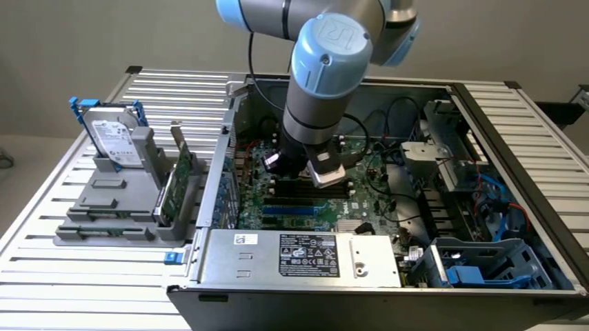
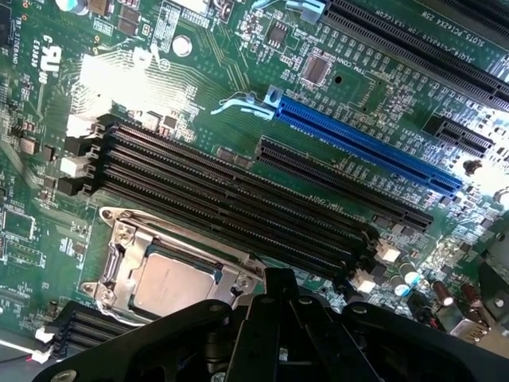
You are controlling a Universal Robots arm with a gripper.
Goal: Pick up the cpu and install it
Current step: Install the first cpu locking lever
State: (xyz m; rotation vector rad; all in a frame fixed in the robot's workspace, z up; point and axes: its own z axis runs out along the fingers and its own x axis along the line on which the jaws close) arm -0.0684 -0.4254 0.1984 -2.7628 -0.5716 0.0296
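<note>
The cpu (image 2: 169,284), a small flat square with a dull silver top, lies inside the metal-framed socket (image 2: 119,239) on the green motherboard (image 2: 215,72). My gripper (image 2: 280,280) hovers just beside the socket, its black fingers drawn together with nothing seen between them. In the exterior view the gripper (image 1: 321,178) hangs low inside the open computer case, over the middle of the motherboard (image 1: 368,200). The arm's body hides the socket there.
Long black memory slots (image 2: 231,199) and a blue expansion slot (image 2: 366,147) run beside the socket. The case walls (image 1: 217,172) surround the board. A power supply (image 1: 304,255) sits at the front and cables (image 1: 396,114) at the back. A hard drive (image 1: 118,141) stands in a grey holder (image 1: 106,210) outside, at the exterior view's left.
</note>
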